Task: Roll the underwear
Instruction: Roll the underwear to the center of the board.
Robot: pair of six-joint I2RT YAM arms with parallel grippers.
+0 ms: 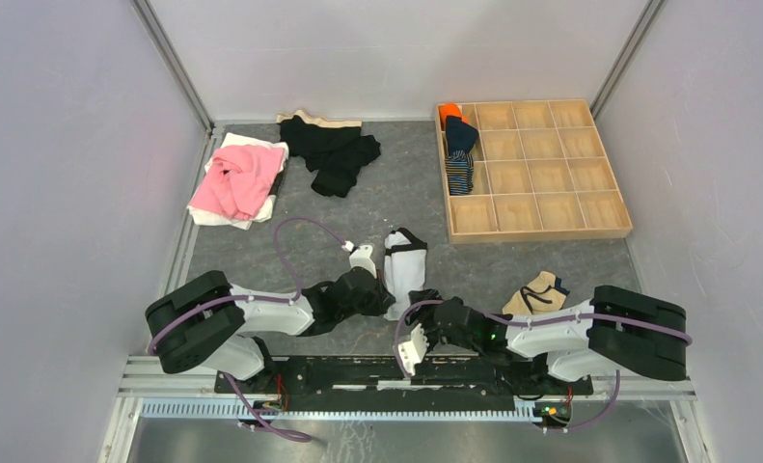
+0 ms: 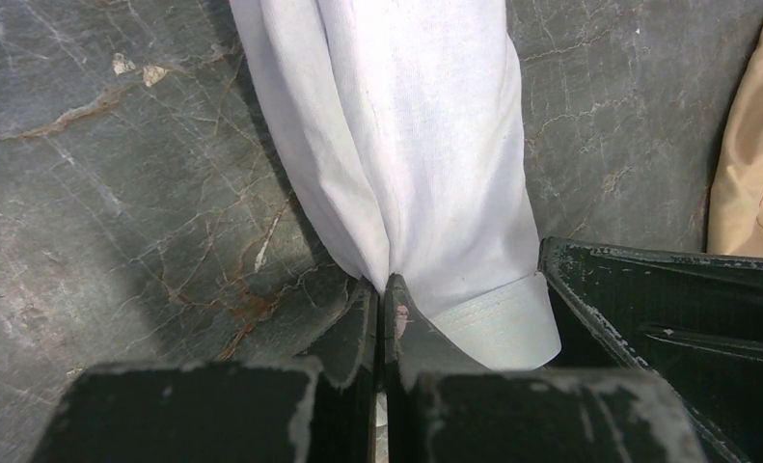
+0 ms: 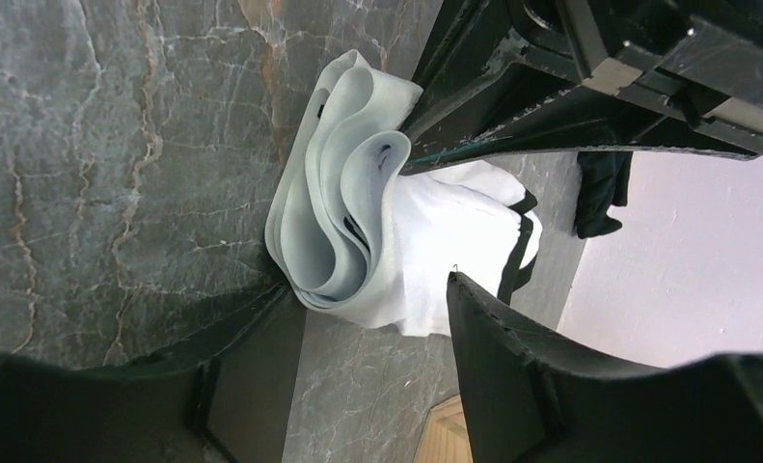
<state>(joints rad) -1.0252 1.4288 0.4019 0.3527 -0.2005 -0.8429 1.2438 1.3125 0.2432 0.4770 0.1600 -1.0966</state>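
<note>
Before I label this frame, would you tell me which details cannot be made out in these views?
- Top view: the near end of the white underwear lies under both arms.
- Left wrist view: the left end effector pinches it; its far end is cut off by the top edge.
- Right wrist view: whether the right end effector touches the cloth is unclear.
- Top view: rolls in the wooden organizer are too small to count.

White brief (image 2: 406,145) partly beyond the left wrist view's top edge, tan cloth (image 2: 753,164) partly beyond its right edge.
</note>
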